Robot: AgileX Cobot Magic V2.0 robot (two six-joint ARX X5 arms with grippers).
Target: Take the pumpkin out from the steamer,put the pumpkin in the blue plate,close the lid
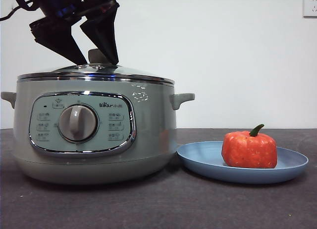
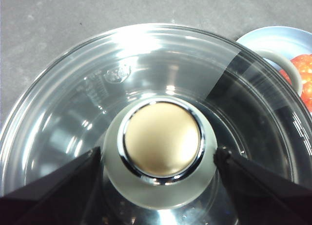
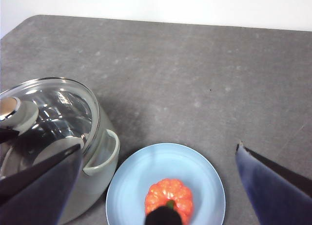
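Two grippers are showing, and we are seeing each with its jaws spread apart; the left gripper (image 1: 96, 60) is hanging just over the lid (image 1: 96, 70), its black jaws standing one on either side of the pale green knob (image 2: 160, 154) with a small gap on each side in the left wrist view, so it is not clamping anything; the lid is sitting closed on the steamer (image 1: 94, 135), chrome rim on chrome rim; the right gripper (image 3: 156, 186) is hovering above the blue plate (image 3: 195, 171), jaws wide and holding nothing; the pumpkin (image 1: 249, 148) is resting on the blue plate, below and between those open jaws, its green stem pointing up; the plate is lying on the grey table (image 3: 195, 74) just beside the steamer's side handle (image 1: 182, 98).
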